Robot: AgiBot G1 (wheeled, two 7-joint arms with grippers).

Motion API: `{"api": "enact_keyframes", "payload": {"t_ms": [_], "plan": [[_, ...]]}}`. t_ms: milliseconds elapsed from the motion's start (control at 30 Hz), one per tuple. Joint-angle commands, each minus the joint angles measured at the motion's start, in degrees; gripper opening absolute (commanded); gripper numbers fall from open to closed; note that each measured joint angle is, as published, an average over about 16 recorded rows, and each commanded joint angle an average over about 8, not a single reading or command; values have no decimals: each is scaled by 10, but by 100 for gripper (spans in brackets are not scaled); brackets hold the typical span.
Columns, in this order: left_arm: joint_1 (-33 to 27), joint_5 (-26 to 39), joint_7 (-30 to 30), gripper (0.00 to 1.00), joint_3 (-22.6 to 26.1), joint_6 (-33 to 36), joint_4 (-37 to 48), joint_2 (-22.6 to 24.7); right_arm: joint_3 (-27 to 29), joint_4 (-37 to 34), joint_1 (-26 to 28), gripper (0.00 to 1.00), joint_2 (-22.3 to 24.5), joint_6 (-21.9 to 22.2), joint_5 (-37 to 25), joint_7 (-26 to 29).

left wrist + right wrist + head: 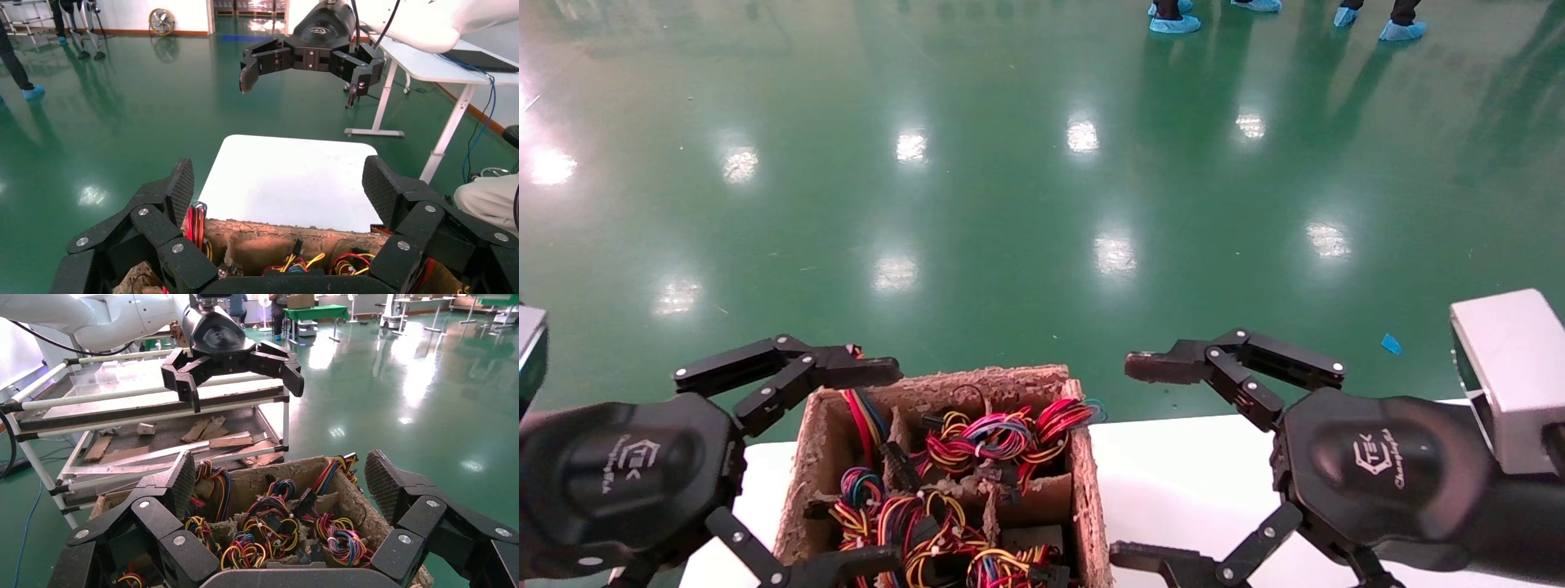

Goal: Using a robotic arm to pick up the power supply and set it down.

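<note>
Much of the scene runs off the frame edges

In the head view the cardboard box (944, 482) is cut off at the bottom edge, its power supplies buried under wire bundles (1001, 437); the people (1173, 16) at the top edge show only shoe covers; the left gripper (825, 465) has its lower finger clipped.

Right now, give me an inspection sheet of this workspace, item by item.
Surface: white table, bare on the robot's right half.
Job's things: cardboard divider box on the table; power supply bodies hidden, only their wires show.
Clutter: nothing seen on the table beyond the box.
Grippers: left gripper open, over the box's left side; right gripper open, above the bare table right of the box.
Cables: red, yellow, black and blue wire bundles fill the compartments.
Surroundings: green glossy floor; cart with cardboard scraps.
</note>
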Motion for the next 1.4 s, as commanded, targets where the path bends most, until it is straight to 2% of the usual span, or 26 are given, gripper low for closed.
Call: {"api": "enact_keyframes", "payload": {"t_ms": [33, 133, 200, 1033, 1233, 1400], "plan": [[0, 0, 0, 53, 0, 0, 0, 0, 0, 0, 0, 100, 0, 0, 0, 0], [0, 0, 0, 15, 0, 0, 0, 0, 0, 0, 0, 100, 0, 0, 0, 0], [0, 0, 0, 0, 0, 0, 0, 0, 0, 0, 0, 100, 0, 0, 0, 0], [0, 0, 0, 0, 0, 0, 0, 0, -4, 4, 3, 100, -3, 5, -12, -3], [0, 0, 0, 0, 0, 0, 0, 0, -23, 1, 8, 100, -28, 24, -51, -11], [0, 0, 0, 0, 0, 0, 0, 0, -49, -17, 13, 100, -70, 37, -88, -23]]}}
